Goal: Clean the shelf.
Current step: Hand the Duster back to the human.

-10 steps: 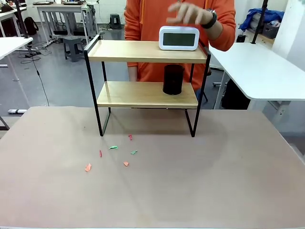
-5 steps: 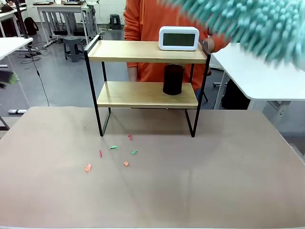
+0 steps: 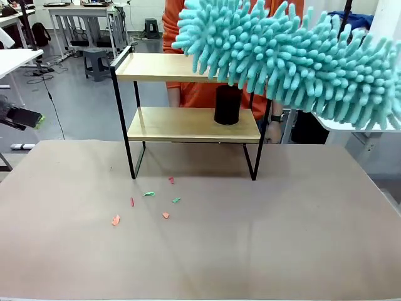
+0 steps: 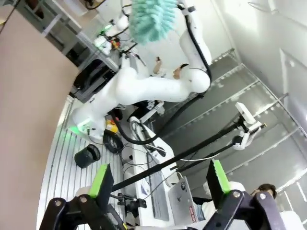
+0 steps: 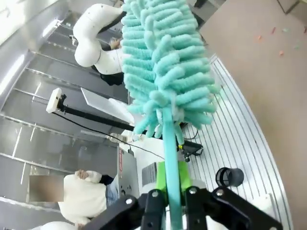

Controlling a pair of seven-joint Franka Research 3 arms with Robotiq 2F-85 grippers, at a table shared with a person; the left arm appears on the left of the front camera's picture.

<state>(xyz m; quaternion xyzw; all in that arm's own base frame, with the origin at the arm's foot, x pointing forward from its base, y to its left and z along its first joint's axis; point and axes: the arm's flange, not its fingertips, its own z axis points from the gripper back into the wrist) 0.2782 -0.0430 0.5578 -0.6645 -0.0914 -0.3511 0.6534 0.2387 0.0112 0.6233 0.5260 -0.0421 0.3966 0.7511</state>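
A brown worktop (image 3: 282,238) stretches before us, with a few coloured scraps (image 3: 149,194) lying left of centre. Nearest to us, our right pincer (image 5: 171,196) is clamped on the thin handle (image 5: 168,139) of a teal duster (image 3: 301,56). Our left pincer (image 4: 159,181) stands wide and empty at the frame's left edge, well apart from everything. The duster's long axis runs from the right edge up toward upper centre, its tip crossing the right end of the top board. The shelf (image 3: 188,124) stands at upper centre, beyond and left of the duster head, a black cup (image 3: 227,105) on its lower board. We cannot tell whether the fibres touch the wood. We judge the right arm the one to sweep leftward along the board. A person in orange (image 3: 188,94) stands behind.
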